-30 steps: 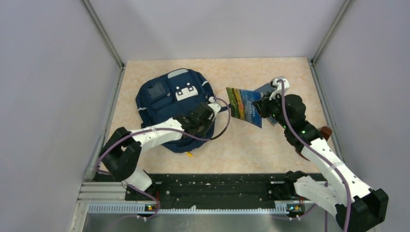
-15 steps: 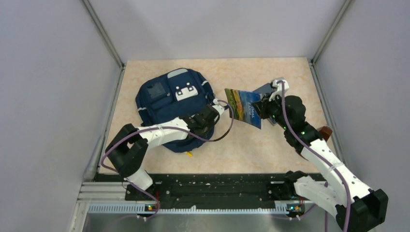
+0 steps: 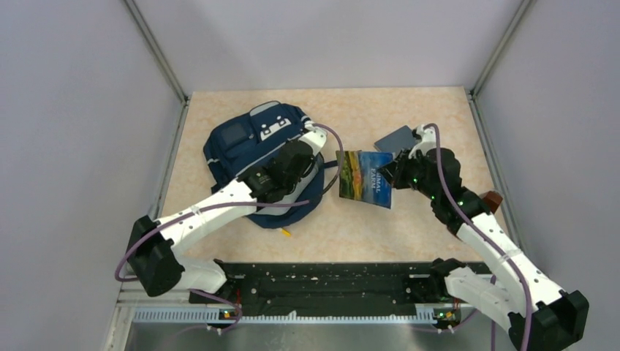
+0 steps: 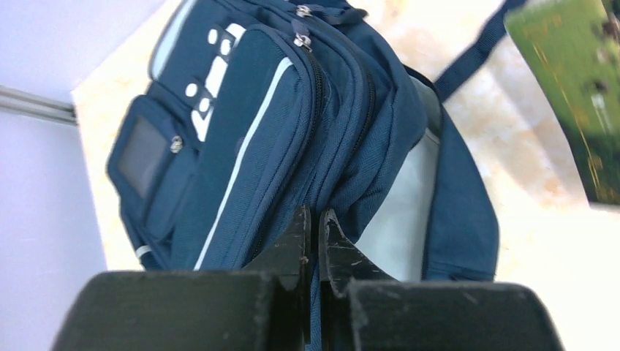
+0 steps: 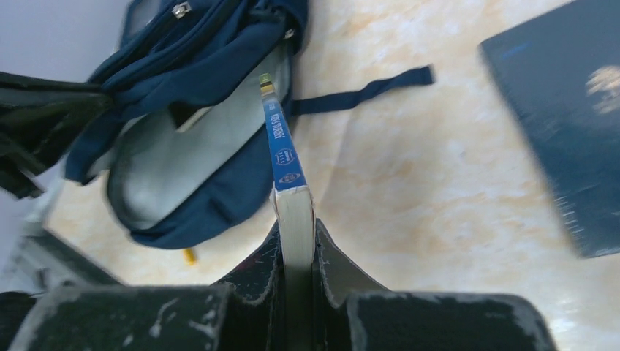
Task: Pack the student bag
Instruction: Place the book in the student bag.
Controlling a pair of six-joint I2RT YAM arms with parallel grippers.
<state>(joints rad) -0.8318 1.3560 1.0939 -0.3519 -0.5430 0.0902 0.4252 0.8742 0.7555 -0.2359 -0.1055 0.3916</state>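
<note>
**Item 1, student bag** (image 3: 248, 150): navy-blue fabric with pale stripes and white patches on the front pocket. It sits on the left half of the tabletop (image 3: 365, 227), closer to the left edge than the right and about midway between the far and near edges. The main compartment gapes towards the right edge and shows light grey lining. One dark strap (image 5: 365, 91) trails flat on the tabletop beside the opening. A small yellow piece (image 3: 287, 234) shows at the bag's near side.

**Item 2, left pincer** (image 4: 313, 219): fingers drawn together, clamped on a thin fold of the bag's blue fabric at the rim of the opening.

**Item 3, right pincer** (image 5: 296, 234): clamped on the end of a book, one finger against each cover.

**Item 4, book** (image 3: 363, 178): blue spine, with a landscape cover in green, yellow and blue. It is held between the bag and the right arm. Its free end is just beside the bag's mouth, and contact cannot be told.

**Item 5, second book** (image 3: 395, 137): dark slate-blue cover, lying flat on the right half of the tabletop, on the far side of the right pincer.

**Item 6, small red-brown object** (image 3: 493, 199): near the right edge, partly hidden behind the right arm. Its kind cannot be told.
</note>
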